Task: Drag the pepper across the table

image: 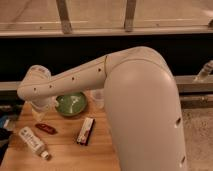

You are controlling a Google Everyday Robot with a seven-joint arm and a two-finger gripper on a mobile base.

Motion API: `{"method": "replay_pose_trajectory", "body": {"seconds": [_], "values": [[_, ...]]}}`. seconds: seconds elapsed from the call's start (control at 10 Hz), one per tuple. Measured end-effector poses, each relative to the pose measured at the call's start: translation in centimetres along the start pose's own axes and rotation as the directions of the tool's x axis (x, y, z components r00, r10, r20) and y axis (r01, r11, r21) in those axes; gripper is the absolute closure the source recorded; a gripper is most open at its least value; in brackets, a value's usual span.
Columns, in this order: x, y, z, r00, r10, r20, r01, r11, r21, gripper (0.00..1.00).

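We see one glossy, dark red pepper [46, 129], slim, its long axis left-right, on the plank-striped wooden table [65, 157] just in front of the gripper [40, 111], whose grip we cannot tell. One round green bowl [71, 104] sits to the gripper's right. One flat red-and-white packet [86, 131] and one white tube bottle [34, 142] lie farther forward.

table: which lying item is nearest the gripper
The small dark red pepper, just below the gripper at left; the white bottle and red-and-white packet lie farther.
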Motion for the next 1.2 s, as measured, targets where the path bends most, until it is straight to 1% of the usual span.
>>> {"method": "replay_pose_trajectory", "body": {"seconds": [0.1,0.2,0.3,0.4,0.5,0.7,0.8,1.0,1.2], "values": [[0.0,0.1,0.4,1.0,-0.008,-0.005,0.008,1.0,-0.016,0.35],[-0.2,0.3,1.2,1.0,-0.016,-0.007,0.016,0.999,-0.039,0.35],[-0.4,0.8,2.8,0.999,-0.028,-0.017,0.026,0.997,-0.066,0.35],[-0.6,1.3,3.6,0.999,-0.042,-0.023,0.04,0.996,-0.077,0.35],[-1.0,1.9,4.4,0.997,-0.061,-0.036,0.058,0.995,-0.084,0.35],[-1.4,2.7,5.1,0.994,-0.089,-0.055,0.084,0.993,-0.086,0.35],[-1.5,3.0,5.5,0.993,-0.098,-0.059,0.093,0.992,-0.089,0.35],[-1.8,3.6,6.3,0.992,-0.114,-0.053,0.109,0.989,-0.095,0.35],[-1.9,4.2,7.3,0.992,-0.124,-0.038,0.119,0.987,-0.111,0.35]]}}
